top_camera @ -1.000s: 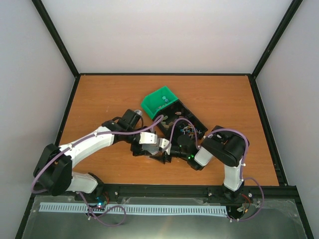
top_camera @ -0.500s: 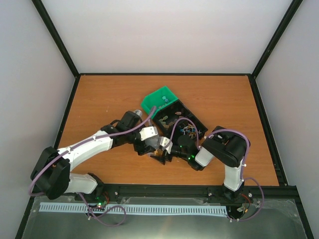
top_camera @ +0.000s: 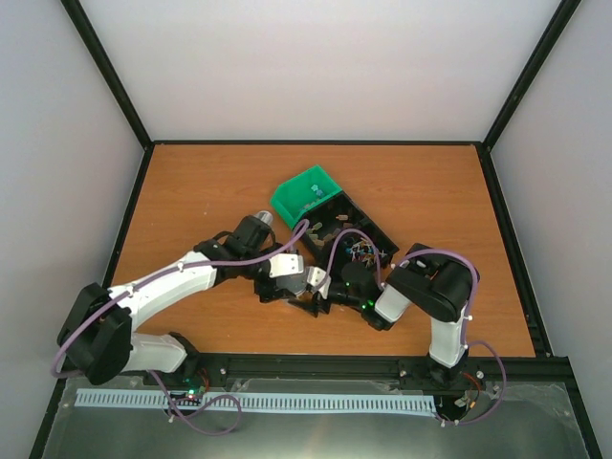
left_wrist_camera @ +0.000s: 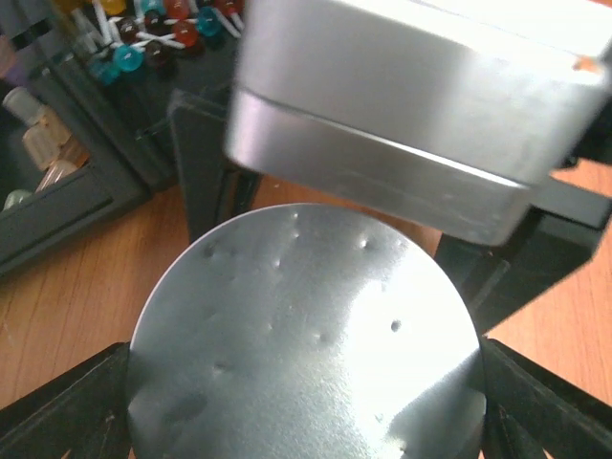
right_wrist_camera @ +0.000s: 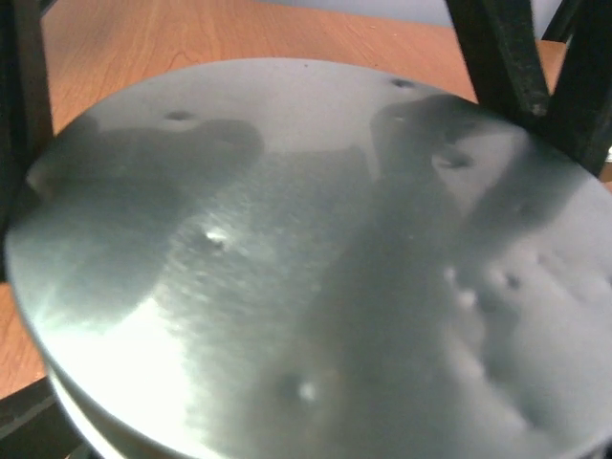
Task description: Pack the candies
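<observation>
**Two arms meeting over the bench, near the tray.** The left gripper [top_camera: 292, 277] has its jaws set wide and closed on the rim of a round metal disc [left_wrist_camera: 306, 335], whose dented flat face is turned to the left wrist camera. Just beyond the disc is a round tin [left_wrist_camera: 382, 124] with a seam running round its side. The same tin fills the right wrist view. The right gripper [top_camera: 335, 287] is at the tin, but whether its jaws clamp it or stand loose around it cannot be told.

The candies [top_camera: 313, 189] show as a few bright specks in the green bin [top_camera: 292, 203] and more plainly in the black tray. The bin stands touching the far end of the black tray [top_camera: 375, 226]. The tray's compartments hold coloured lollipops [left_wrist_camera: 143, 38] and pale lumps. Whether any candies are in the tin cannot be seen.

**Hazards, as judged.**
- The disc is smooth and gripped only by its edge, so a sideways knock from the tin could swivel it or pop it free.
- If the right jaws are loose, the tin may drop onto the bench [top_camera: 191, 191].
- The two pieces are very near each other, so a skewed approach would jam rim against rim.
- Both wrists work just beside the tray, where an elbow or cable could shove it and scatter its contents.
</observation>
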Robot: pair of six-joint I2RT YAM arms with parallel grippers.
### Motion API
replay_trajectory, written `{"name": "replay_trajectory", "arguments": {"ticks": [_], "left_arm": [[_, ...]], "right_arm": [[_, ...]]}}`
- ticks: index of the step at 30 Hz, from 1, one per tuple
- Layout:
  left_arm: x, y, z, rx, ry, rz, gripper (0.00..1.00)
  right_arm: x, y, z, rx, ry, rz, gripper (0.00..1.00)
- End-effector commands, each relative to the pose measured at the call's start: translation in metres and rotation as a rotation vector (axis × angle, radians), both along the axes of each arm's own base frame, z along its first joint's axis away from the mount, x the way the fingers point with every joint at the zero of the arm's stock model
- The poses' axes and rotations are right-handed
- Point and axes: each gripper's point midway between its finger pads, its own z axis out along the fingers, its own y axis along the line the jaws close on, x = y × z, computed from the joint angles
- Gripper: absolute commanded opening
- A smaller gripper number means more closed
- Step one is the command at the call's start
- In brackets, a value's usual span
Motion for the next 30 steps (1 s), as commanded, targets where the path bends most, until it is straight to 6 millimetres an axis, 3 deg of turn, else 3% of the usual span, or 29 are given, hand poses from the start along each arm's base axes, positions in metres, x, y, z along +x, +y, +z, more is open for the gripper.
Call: {"name": "replay_trajectory", "arguments": {"ticks": [1, 4, 6, 8, 10, 15, 18, 22, 30], "left_arm": [[-0.057, 0.022, -0.031, 0.136, 0.083, -0.379, 0.76], [-0.054, 0.022, -0.033, 0.153, 0.086, -0.424, 0.76], [-0.044, 0.018, -0.033, 0.148, 0.103, -0.366, 0.76], [-0.022, 0.012, -0.031, 0.136, 0.115, -0.205, 0.74], [-0.001, 0.009, -0.032, 0.116, 0.132, 0.007, 0.73], [0.019, 0.011, -0.026, 0.027, 0.139, 0.304, 0.73], [0.019, 0.009, -0.027, 0.021, 0.145, 0.354, 0.74], [0.006, 0.003, -0.029, 0.036, 0.141, 0.288, 0.74], [-0.034, 0.007, -0.023, 0.047, 0.096, -0.044, 0.74]], "right_arm": [[-0.008, -0.002, 0.012, 0.045, -0.037, 0.076, 0.66], [-0.011, -0.003, 0.015, 0.051, -0.044, 0.107, 0.65], [-0.008, -0.005, 0.015, 0.044, -0.054, 0.089, 0.73], [-0.001, -0.007, 0.016, 0.039, -0.055, 0.048, 0.88], [0.001, -0.008, 0.017, 0.044, -0.035, 0.028, 0.97], [0.004, -0.011, 0.014, 0.039, -0.022, -0.028, 1.0], [0.009, -0.01, 0.009, 0.025, -0.016, -0.059, 1.0], [0.014, -0.007, 0.009, 0.021, -0.021, -0.072, 0.99], [0.004, -0.007, 0.009, 0.014, -0.033, -0.022, 0.74]]}}
